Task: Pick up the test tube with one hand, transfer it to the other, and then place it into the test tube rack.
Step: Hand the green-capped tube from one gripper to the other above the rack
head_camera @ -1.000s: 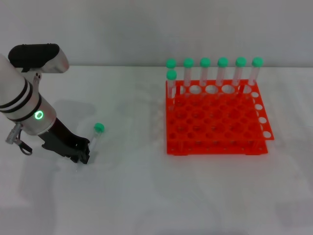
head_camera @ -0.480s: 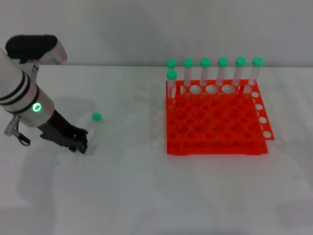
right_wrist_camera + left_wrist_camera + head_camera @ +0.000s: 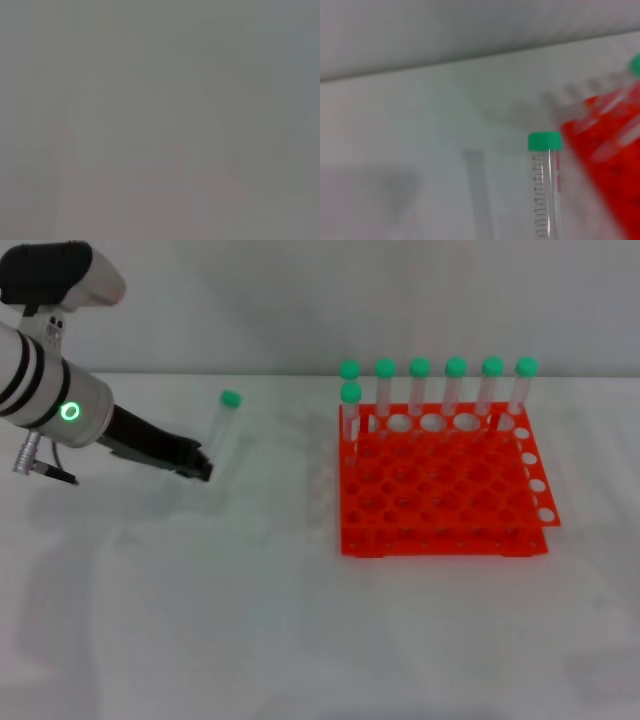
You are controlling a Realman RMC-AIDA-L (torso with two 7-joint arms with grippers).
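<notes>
The test tube (image 3: 222,430), clear with a green cap, hangs tilted in the air above the white table at the left, cap uppermost. My left gripper (image 3: 202,469), black on a white arm with a green ring light, is shut on its lower end. In the left wrist view the test tube (image 3: 547,192) stands upright with printed marks on its wall, and the test tube rack (image 3: 612,172) is beside it. The orange-red test tube rack (image 3: 440,541) stands at the right of the table, well apart from the held tube. My right gripper is out of view.
Several green-capped tubes (image 3: 419,390) stand in the rack's back row, and one more (image 3: 350,410) stands at its left edge. The rack's other holes are open. The right wrist view shows only flat grey.
My left gripper has risen from the table and swung to the right and farther back, carrying the test tube up off the surface. The rack and its tubes have not moved.
</notes>
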